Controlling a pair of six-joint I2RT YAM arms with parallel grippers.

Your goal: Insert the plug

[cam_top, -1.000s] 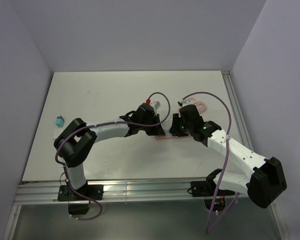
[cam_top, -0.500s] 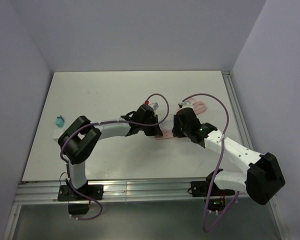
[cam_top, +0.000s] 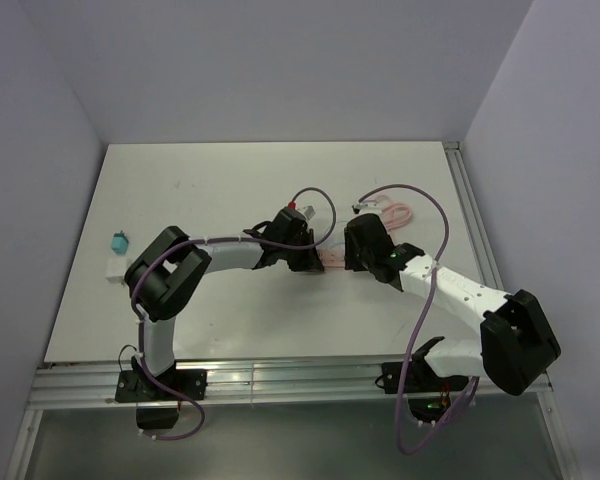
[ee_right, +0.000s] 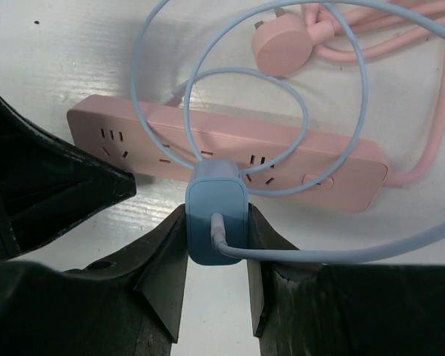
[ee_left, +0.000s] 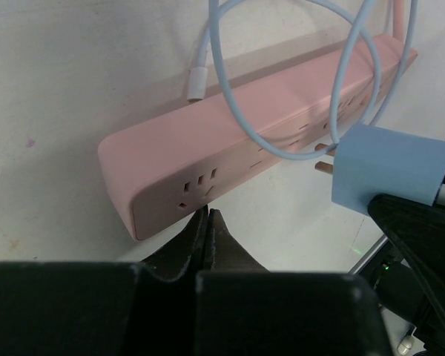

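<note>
Right end effector (ee_right: 216, 216) shifted left, clasping plug (ee_right: 215, 194) near strip (ee_right: 297, 159)

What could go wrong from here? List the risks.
The light-blue cube-shaped plastic plug in the right tool could miss the slots of the long pink plastic power strip.
Its pale-blue cable loops over the sockets and may snag.
The shut left tool isn't gripping the strip, which might slide.

Between the black jaws of the right gripper (ee_right: 215, 216) the plug (ee_right: 216, 200) is pale blue, its cable (ee_right: 319, 256) likewise; beyond them, the power strip (ee_right: 341, 159) is plain salmon pink, the table (ee_right: 74, 52) white.
</note>
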